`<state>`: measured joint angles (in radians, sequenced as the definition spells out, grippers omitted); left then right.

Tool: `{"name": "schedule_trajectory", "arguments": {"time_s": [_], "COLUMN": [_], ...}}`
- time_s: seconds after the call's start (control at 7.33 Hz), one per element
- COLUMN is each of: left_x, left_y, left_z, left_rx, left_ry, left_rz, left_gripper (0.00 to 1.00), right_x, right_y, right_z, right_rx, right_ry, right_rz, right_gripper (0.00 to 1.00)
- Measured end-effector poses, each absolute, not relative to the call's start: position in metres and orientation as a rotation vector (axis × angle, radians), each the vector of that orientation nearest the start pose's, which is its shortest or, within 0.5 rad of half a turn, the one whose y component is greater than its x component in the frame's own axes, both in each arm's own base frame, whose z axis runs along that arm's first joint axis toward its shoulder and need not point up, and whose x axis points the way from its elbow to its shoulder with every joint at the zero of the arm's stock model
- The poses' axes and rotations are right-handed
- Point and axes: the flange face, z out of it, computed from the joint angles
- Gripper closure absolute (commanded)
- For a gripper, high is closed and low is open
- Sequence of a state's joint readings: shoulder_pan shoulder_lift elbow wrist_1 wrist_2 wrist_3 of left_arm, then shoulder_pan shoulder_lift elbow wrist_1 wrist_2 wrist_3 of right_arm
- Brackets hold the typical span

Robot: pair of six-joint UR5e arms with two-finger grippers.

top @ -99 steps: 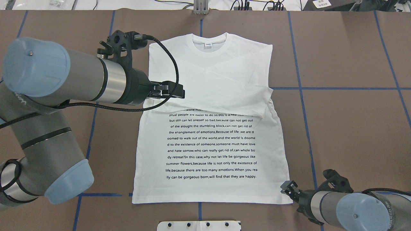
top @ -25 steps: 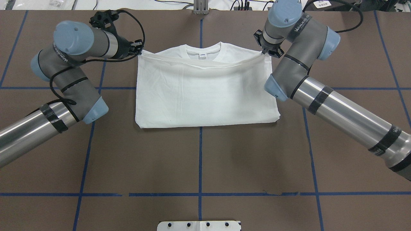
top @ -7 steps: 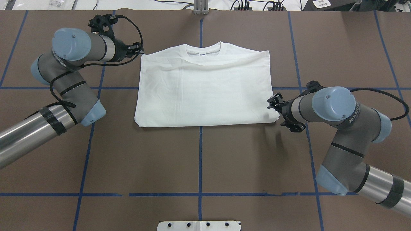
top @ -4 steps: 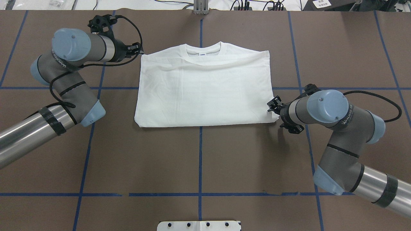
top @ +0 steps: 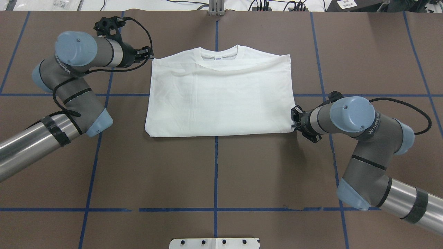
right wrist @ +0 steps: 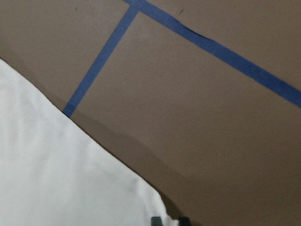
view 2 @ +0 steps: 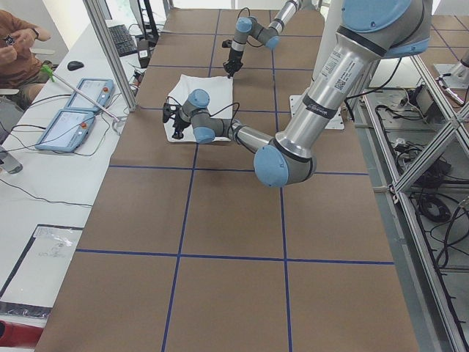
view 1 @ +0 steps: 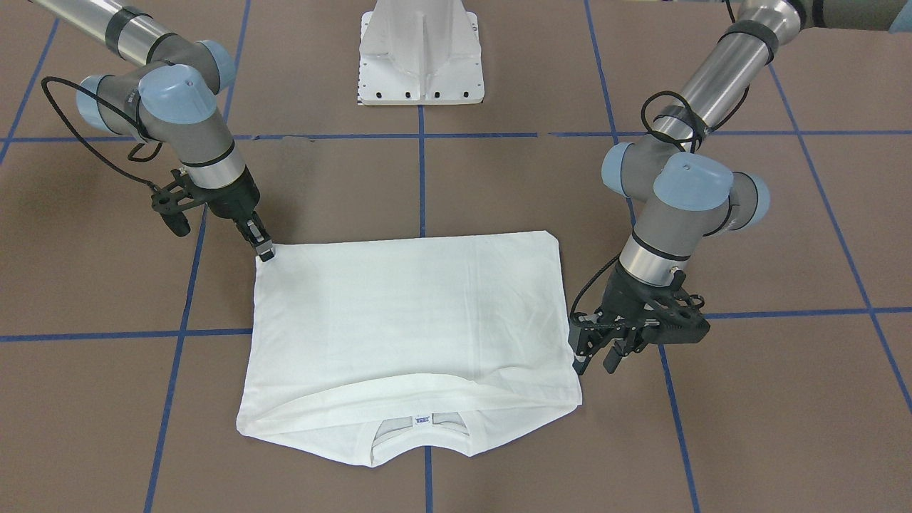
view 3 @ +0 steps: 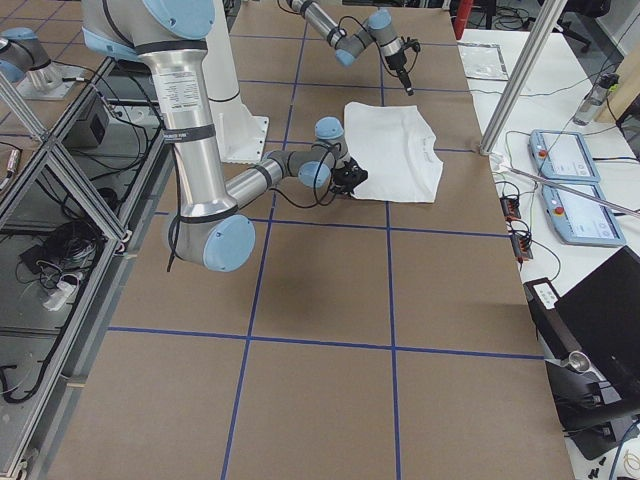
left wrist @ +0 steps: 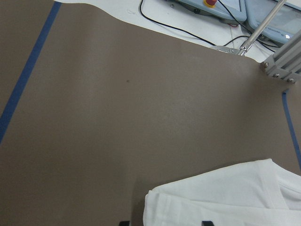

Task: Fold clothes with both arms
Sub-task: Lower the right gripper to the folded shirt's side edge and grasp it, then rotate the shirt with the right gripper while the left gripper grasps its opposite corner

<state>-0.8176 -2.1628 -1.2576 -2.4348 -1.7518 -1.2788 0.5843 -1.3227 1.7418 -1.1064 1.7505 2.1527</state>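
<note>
White cotton at both sets of fingers. The right gripper point(view 1: 264, 249) has its fingers drawn nearly together on the near right corner of the T-shirt point(top: 221, 97), on the folded edge. They appear to nip the cloth, though the wrist view shows only the tips. The left gripper point(view 1: 595, 350) has its fingers point(left wrist: 124, 222) partly open, straddling the far left corner where hem lies over shoulder, and they hold nothing. Moving outward, the shirt lies flat mid-table point(top: 277, 173), folded in half with the print hidden. The ribbed collar point(top: 220, 52) and neck tag point(view 1: 422, 420) peek past the hem on the side away from the robot. The arms come in low from opposite sides, and the white pedestal base point(view 1: 422, 50) stands well apart. My judgement on handling: the shirt is light and limp with no stiffness. It will sag from any lifted point, and the stacked layers may slide or peel apart. It is not fragile. The best holds are at the corners, pinching every layer at once and lifting both ends level. A grab of the top layer alone would likely undo the fold.
</note>
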Motion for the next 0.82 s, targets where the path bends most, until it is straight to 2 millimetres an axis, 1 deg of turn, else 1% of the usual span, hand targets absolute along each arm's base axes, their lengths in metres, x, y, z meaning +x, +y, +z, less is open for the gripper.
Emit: {"name": "schedule_trajectory", "arguments": {"time_s": [0.14, 0.27, 0.41, 0.55, 0.68, 0.82], "left_x": [0.422, 0.42, 0.418, 0.417, 0.419, 0.422], "left_y": [-0.619, -0.616, -0.61, -0.598, -0.584, -0.566], "left_z": [0.361, 0.358, 0.348, 0.335, 0.322, 0.311], "left_rx": [0.466, 0.468, 0.469, 0.453, 0.407, 0.347], "left_ry": [1.059, 1.067, 1.087, 1.125, 1.176, 1.226], "left_rz": [-0.362, -0.359, -0.35, -0.331, -0.319, -0.317], "left_gripper": [0.4, 0.4, 0.4, 0.4, 0.4, 0.4], "right_x": [-0.434, -0.42, -0.402, -0.387, -0.38, -0.384], "right_y": [-0.427, -0.419, -0.397, -0.361, -0.316, -0.268], "right_z": [0.397, 0.39, 0.377, 0.359, 0.339, 0.323], "right_rx": [-0.176, -0.179, -0.193, -0.238, -0.314, -0.41], "right_ry": [-0.927, -0.937, -0.936, -0.92, -0.896, -0.861], "right_rz": [1.008, 1.006, 0.993, 0.959, 0.902, 0.823], "right_gripper": [1.0, 1.0, 1.0, 1.0, 1.0, 1.0]}}
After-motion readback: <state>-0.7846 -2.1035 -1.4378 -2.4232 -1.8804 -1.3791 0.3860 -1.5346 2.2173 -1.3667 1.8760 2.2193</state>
